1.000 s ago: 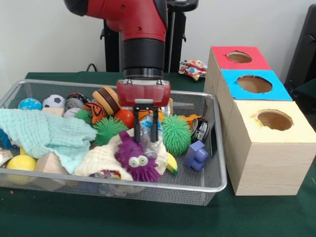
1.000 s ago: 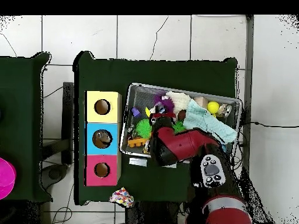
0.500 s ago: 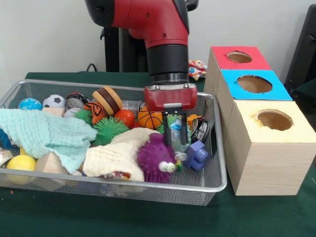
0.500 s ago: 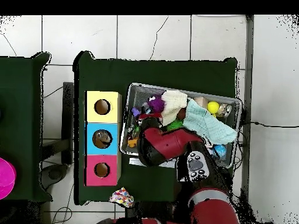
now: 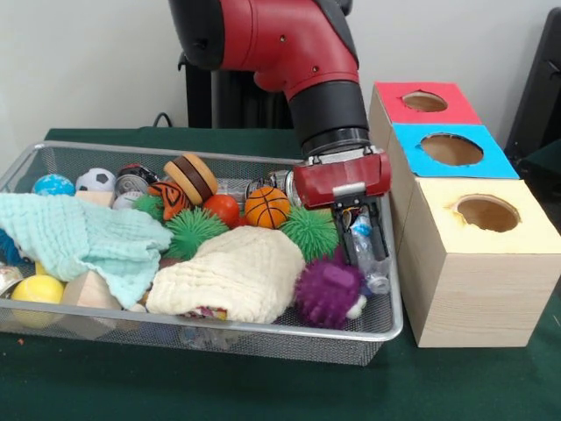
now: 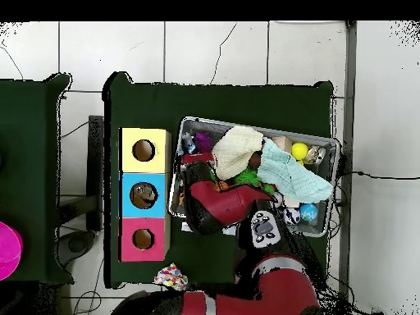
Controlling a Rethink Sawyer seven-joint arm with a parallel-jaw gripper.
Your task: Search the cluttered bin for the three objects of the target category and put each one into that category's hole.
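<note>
Bottle carried to the box side of the bin

Bottle (image 5: 364, 250) is a small clear plastic one, and it hangs tilted between the two black fingers of the end effector (image 5: 367, 239), which pinches it near the top. One second ago the end effector stood over the middle of the wire bin (image 5: 386, 298) with the same bottle; now the arm (image 5: 289, 44) has swung toward the three boxes, and the bottle is at the bin's end wall, just beside the yellow box (image 5: 482, 263). It has not left the bin yet. I judge this as the carry step: the object is lifted and goes toward a hole, but I cannot say which of the holes is the right one, yellow, blue (image 5: 451, 149) or red (image 5: 425, 101).

During this motion the toys have also shifted. The purple spiky toy (image 5: 329, 294) has rolled toward the bottle and its eyes now face away, and the cream cloth (image 5: 232, 281) lies more spread than before.

Some things are hard to see. The lower end of the bottle is half lost against the mesh and the purple toy. The blue block that was near this corner is not visible now. In the overhead view the arm covers the end effector (image 6: 190, 157) and the bottle only partly. What lies under the cream cloth and the green cloth (image 5: 79, 241) is hidden, so the other two target objects cannot be found from here.
</note>
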